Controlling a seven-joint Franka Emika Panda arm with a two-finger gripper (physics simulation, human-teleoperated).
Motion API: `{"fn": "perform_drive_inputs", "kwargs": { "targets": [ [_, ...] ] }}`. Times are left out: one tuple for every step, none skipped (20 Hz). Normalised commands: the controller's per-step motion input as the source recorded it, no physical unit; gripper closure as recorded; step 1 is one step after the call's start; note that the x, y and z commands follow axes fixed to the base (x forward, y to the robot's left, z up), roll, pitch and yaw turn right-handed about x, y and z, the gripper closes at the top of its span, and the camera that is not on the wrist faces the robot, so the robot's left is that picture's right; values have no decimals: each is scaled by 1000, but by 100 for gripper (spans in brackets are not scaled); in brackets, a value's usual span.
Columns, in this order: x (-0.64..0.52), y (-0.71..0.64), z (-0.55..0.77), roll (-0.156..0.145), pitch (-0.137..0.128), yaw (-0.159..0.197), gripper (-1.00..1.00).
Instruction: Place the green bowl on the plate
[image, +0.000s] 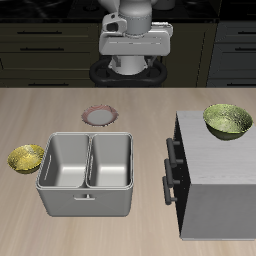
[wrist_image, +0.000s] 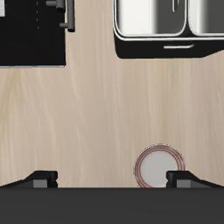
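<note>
Hovering with fingers (wrist_image: 112, 179) spread wide and holding nothing, since the green bowl (image: 228, 120) is sitting upper right, well apart from the plate (image: 99, 116).

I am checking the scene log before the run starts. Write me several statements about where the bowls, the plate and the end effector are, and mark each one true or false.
1. The green bowl sits on top of the grey cabinet. True.
2. The plate already holds a bowl. False: the plate is bare, as the wrist view also shows.
3. The yellow bowl rests on the table beside the metal double basin. True.
4. The end effector grips the green bowl. False: its fingers are spread with nothing between them.
5. The plate lies inside the basin. False: it lies on the table behind the basin, nearer the robot's base.
</note>
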Motion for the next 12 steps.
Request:
{"fn": "perform_drive_inputs", "kwargs": {
  "targets": [
    [277,202,191,40,-21,3,-100],
    [272,106,167,60,-8,19,-100],
    [338,206,165,33,-13,40,-100],
    [361,252,127,39,-1,27,-100],
    [451,380,97,61,32,12,-100],
    [394,286,98,48,14,12,-100],
    [399,269,133,21,-18,23,-100],
    [366,193,90,29,1,20,-100],
    [469,508,105,64,10,38,-100],
    [406,384,111,48,7,38,-100],
    [357,245,168,41,-19,32,-100],
    [439,350,182,78,19,-14,-100]
  ]
}}
